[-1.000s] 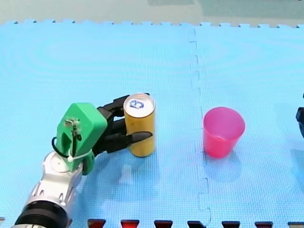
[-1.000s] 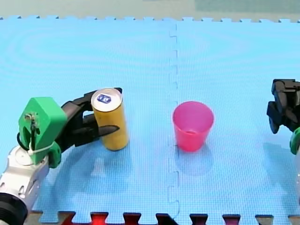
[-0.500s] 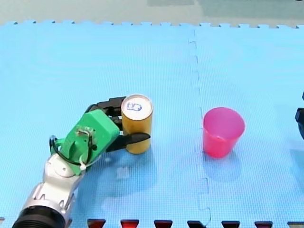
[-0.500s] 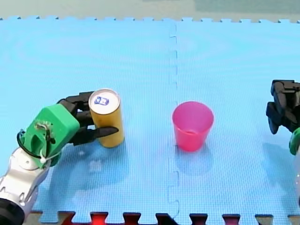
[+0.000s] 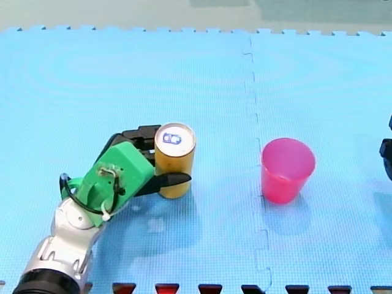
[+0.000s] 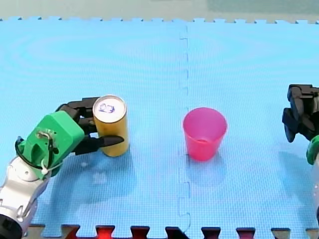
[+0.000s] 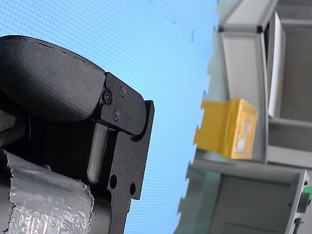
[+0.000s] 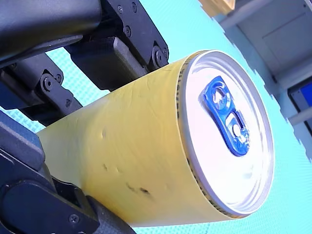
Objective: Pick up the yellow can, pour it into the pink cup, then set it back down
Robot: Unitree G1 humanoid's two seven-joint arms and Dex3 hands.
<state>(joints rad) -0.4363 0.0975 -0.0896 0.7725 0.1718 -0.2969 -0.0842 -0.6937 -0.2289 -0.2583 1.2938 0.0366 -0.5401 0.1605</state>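
The yellow can (image 5: pixel 174 164) stands upright on the blue foam mat at the left, its silver top with a blue tab facing up. My left hand (image 5: pixel 164 158) is shut on it: the thumb crosses the near side and the black fingers (image 5: pixel 138 135) wrap the far side. The second wrist view shows the same can (image 8: pixel 141 151) up close between black finger links. The pink cup (image 5: pixel 287 169) stands upright to the can's right, apart from it. My right hand (image 6: pixel 300 118) is at the mat's far right edge, holding nothing.
A jigsaw seam (image 5: pixel 255 122) runs front to back through the mat between can and cup. Red tabs (image 5: pixel 166 288) line the near edge. In the first wrist view a yellow box (image 7: pixel 229 129) sits beyond the mat's toothed edge, by grey frames.
My left hand has come down and a little to the left with the can, and its wrist has turned. The can now stands on the mat. Cup and right hand have stayed put.
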